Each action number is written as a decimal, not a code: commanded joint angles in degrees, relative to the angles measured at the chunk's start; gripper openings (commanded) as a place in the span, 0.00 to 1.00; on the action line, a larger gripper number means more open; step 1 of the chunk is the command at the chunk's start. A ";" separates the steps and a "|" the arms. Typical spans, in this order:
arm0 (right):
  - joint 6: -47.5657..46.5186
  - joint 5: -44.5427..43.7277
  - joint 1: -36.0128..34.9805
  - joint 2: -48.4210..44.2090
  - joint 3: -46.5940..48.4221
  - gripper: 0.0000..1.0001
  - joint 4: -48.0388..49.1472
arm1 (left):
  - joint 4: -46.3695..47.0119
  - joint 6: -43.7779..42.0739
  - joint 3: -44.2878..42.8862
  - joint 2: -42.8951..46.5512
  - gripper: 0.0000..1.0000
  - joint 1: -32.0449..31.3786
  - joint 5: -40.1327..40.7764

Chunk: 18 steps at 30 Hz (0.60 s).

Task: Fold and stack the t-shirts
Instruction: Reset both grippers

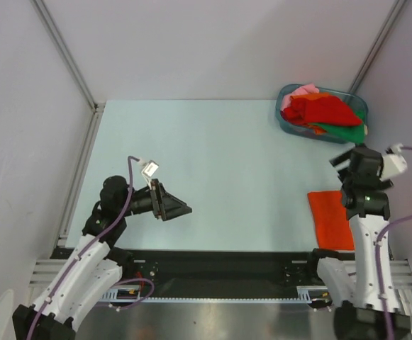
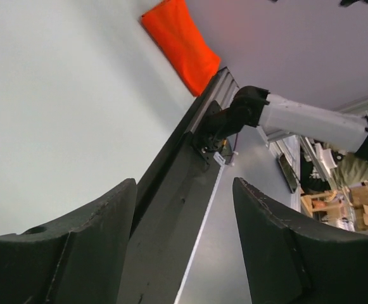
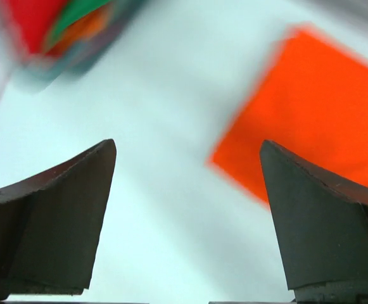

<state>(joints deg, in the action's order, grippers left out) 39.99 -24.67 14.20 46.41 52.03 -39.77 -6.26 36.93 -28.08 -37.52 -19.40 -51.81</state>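
Observation:
A folded bright orange t-shirt [image 1: 331,219] lies flat at the table's near right, partly hidden by the right arm. It also shows in the left wrist view [image 2: 182,43] and, blurred, in the right wrist view [image 3: 317,114]. Red [image 1: 323,110], green [image 1: 342,132] and pink [image 1: 299,93] shirts lie heaped in a bluish tub [image 1: 285,121] at the far right. My right gripper [image 1: 347,159] is open and empty, raised between the tub and the folded shirt. My left gripper [image 1: 181,210] is open and empty above the table's near left, pointing right.
The pale table [image 1: 213,170] is walled by grey panels at the back and both sides. A black rail [image 1: 213,263] runs along the near edge between the arm bases; it also shows in the left wrist view [image 2: 171,183].

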 commanded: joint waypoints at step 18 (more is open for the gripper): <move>2.72 34.63 -49.97 9.84 -24.04 1.00 44.58 | 3.88 21.35 24.03 32.96 1.00 0.24 26.59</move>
<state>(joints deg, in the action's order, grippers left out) 41.85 -2.94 -36.64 59.70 33.04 -10.63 -6.52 57.08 -4.10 -2.37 -19.35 -28.69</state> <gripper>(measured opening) 0.994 0.996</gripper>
